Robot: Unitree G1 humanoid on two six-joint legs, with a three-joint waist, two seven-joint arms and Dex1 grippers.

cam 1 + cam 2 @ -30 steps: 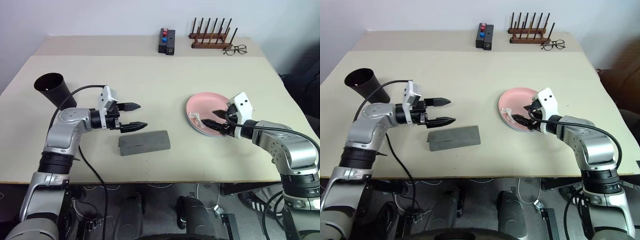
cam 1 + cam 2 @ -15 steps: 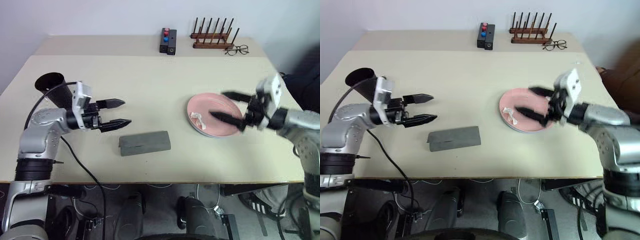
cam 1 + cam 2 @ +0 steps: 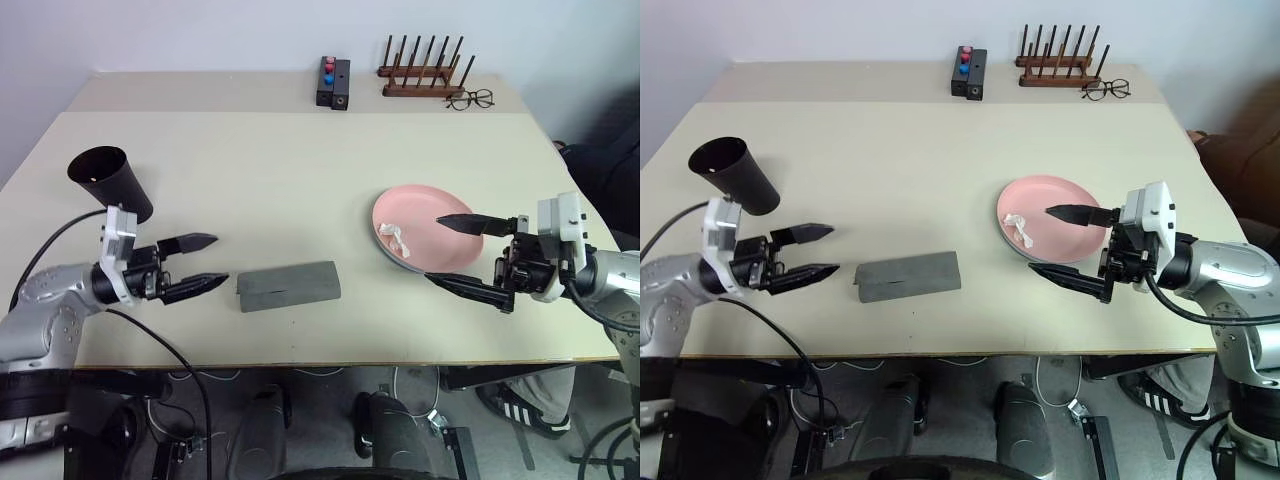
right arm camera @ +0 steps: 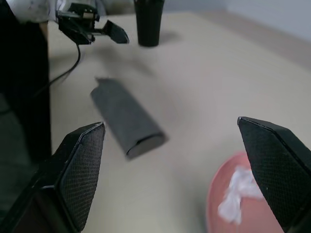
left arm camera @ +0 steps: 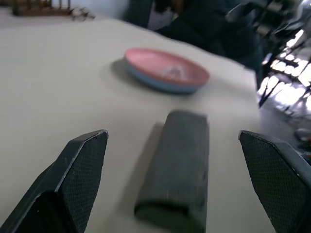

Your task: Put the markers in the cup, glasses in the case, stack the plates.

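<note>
**Operator:** Both arms are pulling back toward me. My right end effector (image 3: 463,252) was down at the near rim of the round pink plate (image 3: 425,218) a second ago; now it hangs off it, just on the near right side, its fingers spread wide and carrying nothing. The pink plate sits on the light blue plate (image 5: 151,83), whose edge shows under it, with a crumpled white scrap (image 3: 396,238) lying on top.

**Observer:** And the left?

**Operator:** My left end effector (image 3: 203,262) has drawn away from the grey rectangular glasses case (image 3: 289,286), which lies shut on the beige tabletop (image 3: 280,170) just ahead of its tips. Those fingers are wide apart too, empty. The matte black tapered cup (image 3: 110,181) stands just behind it.

**Observer:** So what does that mean?

**Operator:** I judge the plates stacked and the case closed. I can't see any markers or black sunglasses, so whether they're inside I cannot tell.
</note>
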